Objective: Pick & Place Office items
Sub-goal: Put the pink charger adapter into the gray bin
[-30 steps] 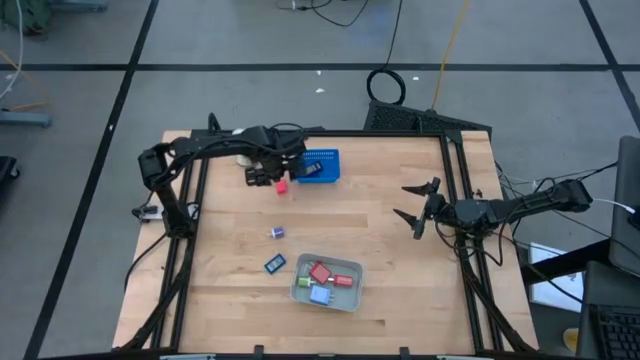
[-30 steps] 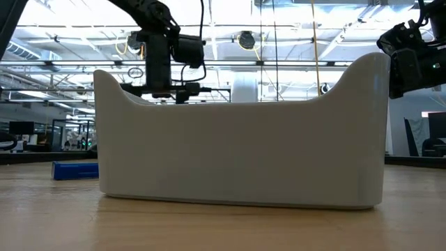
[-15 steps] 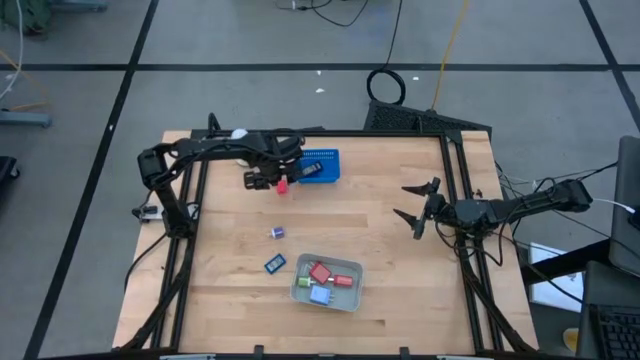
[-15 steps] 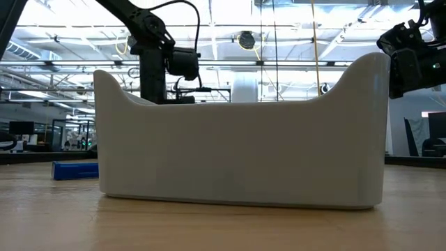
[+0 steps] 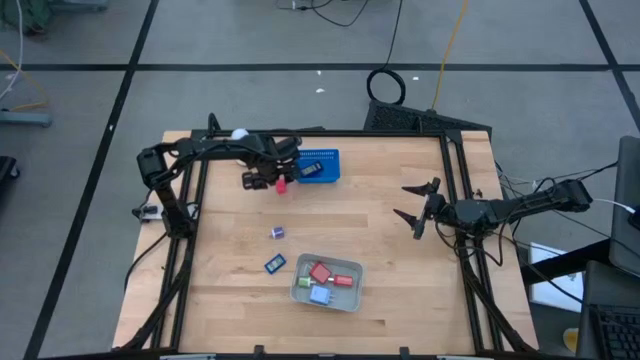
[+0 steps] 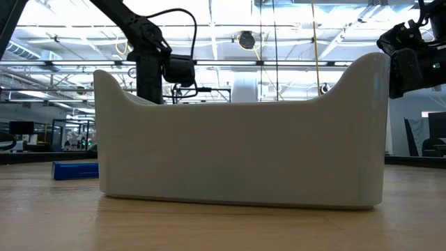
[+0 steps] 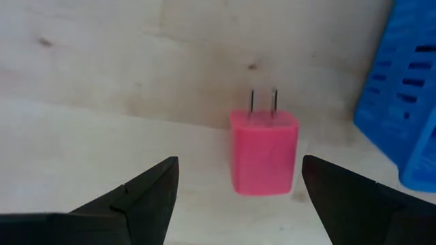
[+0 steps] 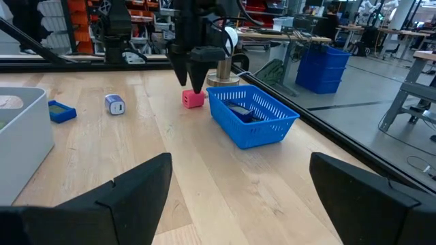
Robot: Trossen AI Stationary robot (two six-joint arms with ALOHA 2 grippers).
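A pink plug block with two metal prongs lies flat on the wooden table, next to the blue perforated basket. My left gripper is open and low over it, one finger on each side with a gap to both. A purple piece and a blue piece lie on the bare table. The white tray holds red, green and blue pieces. My right gripper waits open by the table's right edge.
A dark item lies inside the blue basket. A white ball sits at the far edge of the table, left of the middle. In the low view the tray wall hides most of the table. Bare wood lies between the tray and my right gripper.
My left gripper has come down toward the pink block, sinking behind the tray wall in the low view. The block and the other pieces have stayed where they were. My right arm has kept still.
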